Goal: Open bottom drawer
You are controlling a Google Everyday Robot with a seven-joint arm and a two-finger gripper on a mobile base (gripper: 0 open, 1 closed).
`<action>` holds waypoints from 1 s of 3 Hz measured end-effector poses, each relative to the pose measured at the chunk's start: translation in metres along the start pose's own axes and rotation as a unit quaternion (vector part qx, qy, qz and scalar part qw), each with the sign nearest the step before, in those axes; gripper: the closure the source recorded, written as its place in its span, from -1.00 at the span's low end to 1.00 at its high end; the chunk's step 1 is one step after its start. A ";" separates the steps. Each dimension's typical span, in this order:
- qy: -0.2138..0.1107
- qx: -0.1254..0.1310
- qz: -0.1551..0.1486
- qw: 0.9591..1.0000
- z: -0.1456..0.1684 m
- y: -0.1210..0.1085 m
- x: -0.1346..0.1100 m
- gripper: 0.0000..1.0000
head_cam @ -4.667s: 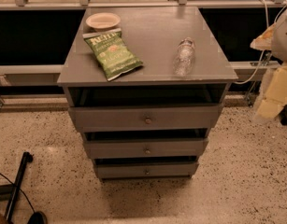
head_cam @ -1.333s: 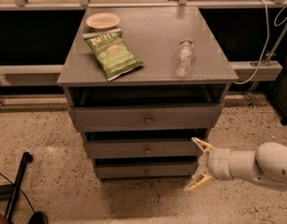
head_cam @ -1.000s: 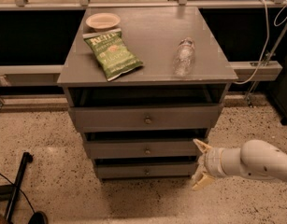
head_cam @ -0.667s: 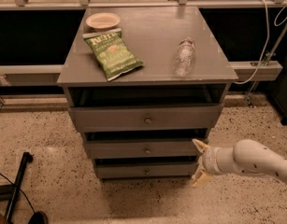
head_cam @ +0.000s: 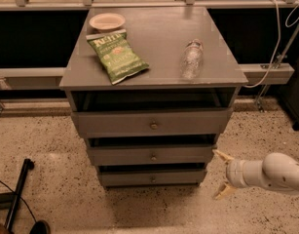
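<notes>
Nearest, low left: black pole (head_cam: 17,191) on the speckled floor (head_cam: 66,199), no part of the job. Near right: the tool (head_cam: 221,175) on its white arm (head_cam: 270,172), which runs off to the right. Tool's fingers (head_cam: 220,155) are spread wide, nothing betw them. It hangs just off the right end of the drawer stack, approx level w/ the gap betw the middle & lowest fronts, pointing left. No contact w/ anything that I can see.

Just beyond, lowest in the stack: the bottom drawer (head_cam: 134,178), grey flat front, narrowest-looking of the three, small brass knob (head_cam: 153,179) at centre. Looks shut: the front sits back under the middle drawer (head_cam: 124,156), no sign of it pulled out. Knob is well left of the tool, so no grip yet.

Above & farther: top drawer (head_cam: 115,125), widest front, also shut by the look of it. On the desk (head_cam: 158,33): green chip bag (head_cam: 117,56) at left, clear bottle (head_cam: 191,58) lying on its side at right, small bowl (head_cam: 107,21) at the far left corner.

Progress, my read: approach only partly done, none of the actual opening done. Left to do: bring tool left & round to the front of the knob, close on it, pull toward the near side till the drawer is out
</notes>
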State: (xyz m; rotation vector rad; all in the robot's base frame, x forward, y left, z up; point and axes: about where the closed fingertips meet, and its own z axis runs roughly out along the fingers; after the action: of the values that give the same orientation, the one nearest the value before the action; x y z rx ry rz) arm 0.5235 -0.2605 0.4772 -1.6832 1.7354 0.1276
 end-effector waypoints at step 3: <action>-0.004 -0.044 0.038 0.998 0.131 0.056 0.063 -1.00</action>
State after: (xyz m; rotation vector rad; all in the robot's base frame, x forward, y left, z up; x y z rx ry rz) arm 0.5322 -0.2361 0.3241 -1.6756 1.8115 0.2485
